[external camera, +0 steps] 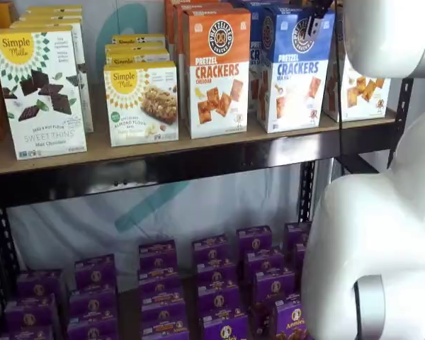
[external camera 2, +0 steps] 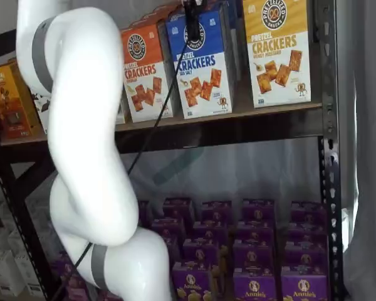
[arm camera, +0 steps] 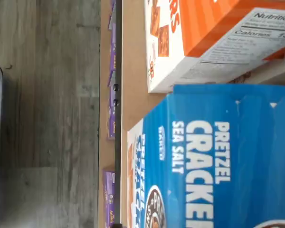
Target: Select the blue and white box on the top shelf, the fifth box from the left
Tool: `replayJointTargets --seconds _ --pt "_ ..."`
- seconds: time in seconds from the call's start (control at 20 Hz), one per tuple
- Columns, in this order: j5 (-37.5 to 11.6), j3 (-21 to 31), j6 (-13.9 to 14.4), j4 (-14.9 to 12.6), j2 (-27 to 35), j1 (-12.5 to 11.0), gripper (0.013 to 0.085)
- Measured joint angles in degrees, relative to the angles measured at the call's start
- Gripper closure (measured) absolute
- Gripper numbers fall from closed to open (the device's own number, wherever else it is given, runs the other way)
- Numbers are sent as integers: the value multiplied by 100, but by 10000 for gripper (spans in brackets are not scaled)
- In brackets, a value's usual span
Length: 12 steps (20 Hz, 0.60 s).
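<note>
Tall blue and white cardboard box (external camera: 292, 69) upright on tan wooden top shelf (external camera: 163, 152), between orange pretzel cracker box (external camera: 216, 71) and yellow-topped box (external camera 2: 277, 49), black fingers (external camera 2: 192, 19) hanging before its upper front, grip state cannot be told.

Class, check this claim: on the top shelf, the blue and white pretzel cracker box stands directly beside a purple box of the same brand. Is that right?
Not quite. The neighbour of the blue and white box on the top shelf is orange and white, not purple, as both shelf views show. The purple boxes sit on the level below. The rest holds: both carry the same round logo and "PRETZEL CRACKERS".
</note>
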Motion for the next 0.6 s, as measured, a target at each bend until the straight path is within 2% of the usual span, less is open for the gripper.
replayJointTargets --seconds 0.6 --pt "64 51 -38 44 -7 -53 130"
